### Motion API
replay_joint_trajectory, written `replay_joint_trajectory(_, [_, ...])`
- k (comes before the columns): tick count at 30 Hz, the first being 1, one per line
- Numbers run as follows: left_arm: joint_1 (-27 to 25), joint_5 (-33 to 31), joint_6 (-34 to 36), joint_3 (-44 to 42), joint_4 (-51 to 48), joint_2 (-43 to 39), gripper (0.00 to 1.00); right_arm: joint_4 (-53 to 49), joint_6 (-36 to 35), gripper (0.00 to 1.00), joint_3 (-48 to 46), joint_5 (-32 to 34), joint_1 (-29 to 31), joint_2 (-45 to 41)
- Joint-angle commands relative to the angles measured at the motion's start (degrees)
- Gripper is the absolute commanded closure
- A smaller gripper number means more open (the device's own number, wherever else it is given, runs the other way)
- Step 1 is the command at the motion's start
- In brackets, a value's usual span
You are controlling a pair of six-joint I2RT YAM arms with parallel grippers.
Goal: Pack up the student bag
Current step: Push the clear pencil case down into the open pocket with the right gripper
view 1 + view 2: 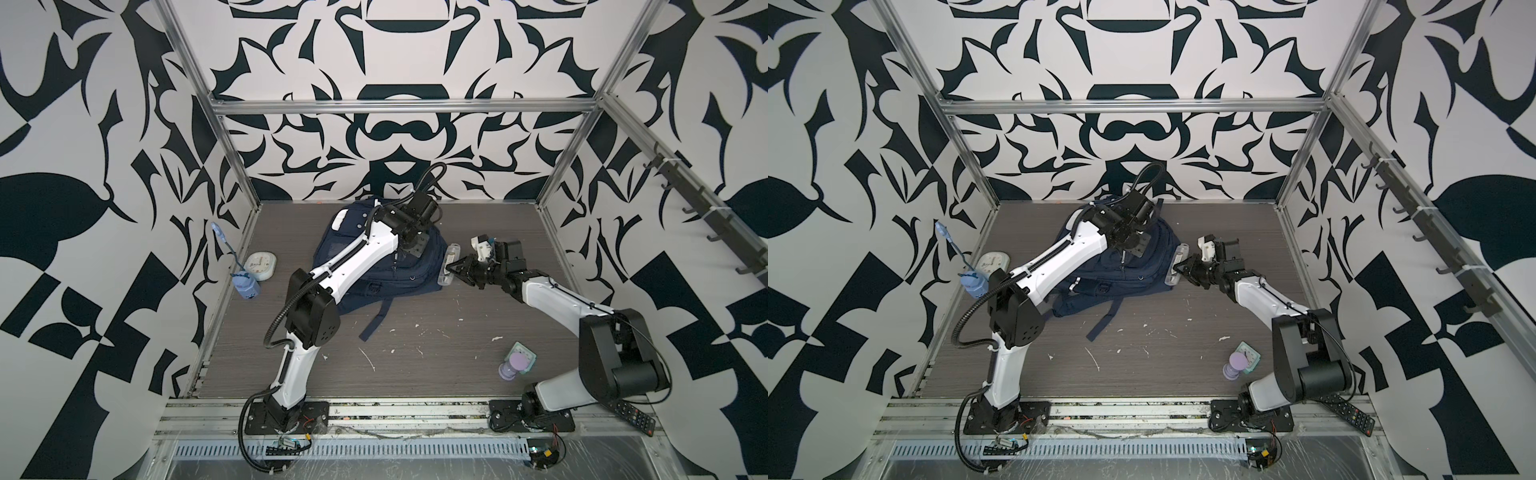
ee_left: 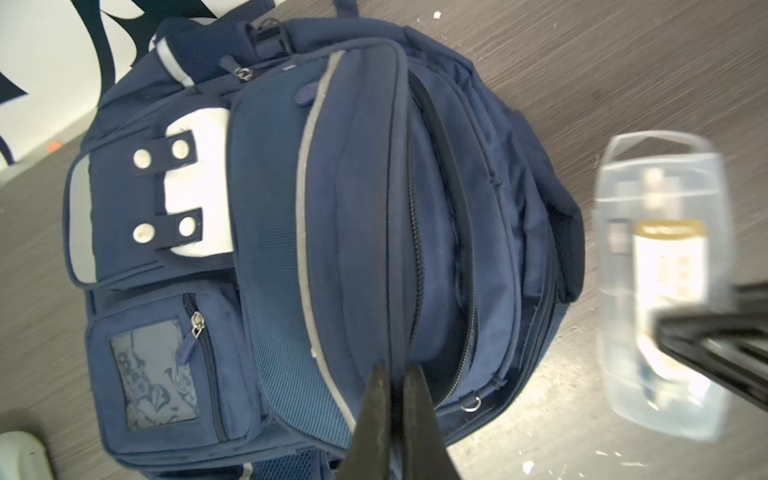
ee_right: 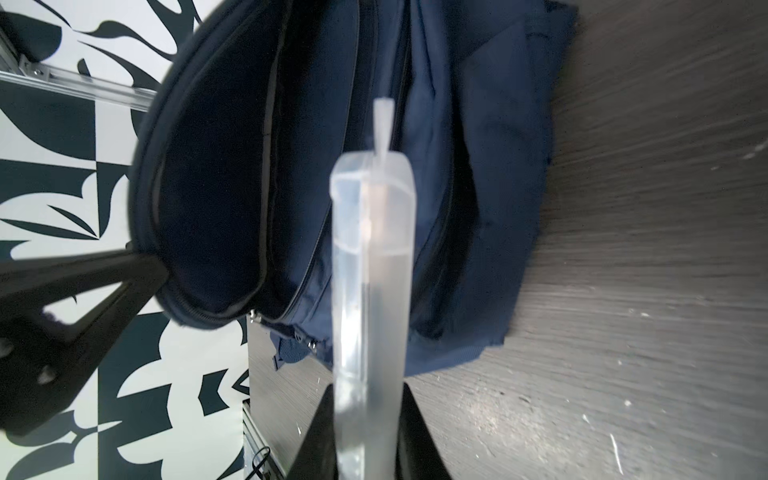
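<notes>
The student bag (image 1: 419,268) (image 1: 1144,270), navy blue with white strips, lies at the back middle of the table. Its main zip (image 2: 442,232) gapes open. My left gripper (image 2: 395,374) is shut on the fabric edge of the bag's flap beside that opening, reaching down from above the bag (image 2: 353,199). My right gripper (image 1: 451,269) (image 1: 1179,267) (image 3: 368,392) is shut on a clear plastic case (image 1: 453,251) (image 2: 665,270) (image 3: 372,249), held edge-on just to the right of the bag (image 3: 216,187) and a little above the table.
A white clock (image 1: 260,266) and a blue gadget with a cable (image 1: 246,286) lie by the left wall. At the front right, near the right arm's base, are a purple bottle (image 1: 513,368) and a small green clock (image 1: 524,356). A black remote (image 1: 633,415) rests on the front rail.
</notes>
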Motion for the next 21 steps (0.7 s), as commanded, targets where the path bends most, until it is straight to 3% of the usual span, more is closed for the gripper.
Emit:
replay_joint_trajectory(1, [0.4,4.87,-1.27,-2.03,1.04,-4.71,1.0,8.65,4.4,0.88,4.41,-2.37,1.88,2.15])
replay_joint_trajectory(11, [1.67,8.34,-3.3,-9.27,4.15,-9.19,1.0,13.44,10.4,0.89,15.02,-0.89,8.26,13.78])
replay_joint_trajectory(21, [2.02,10.31,-4.0,-9.22,4.37,-9.53,1.0,22.45,18.62,0.9,21.41,-0.93,12.08,25.29])
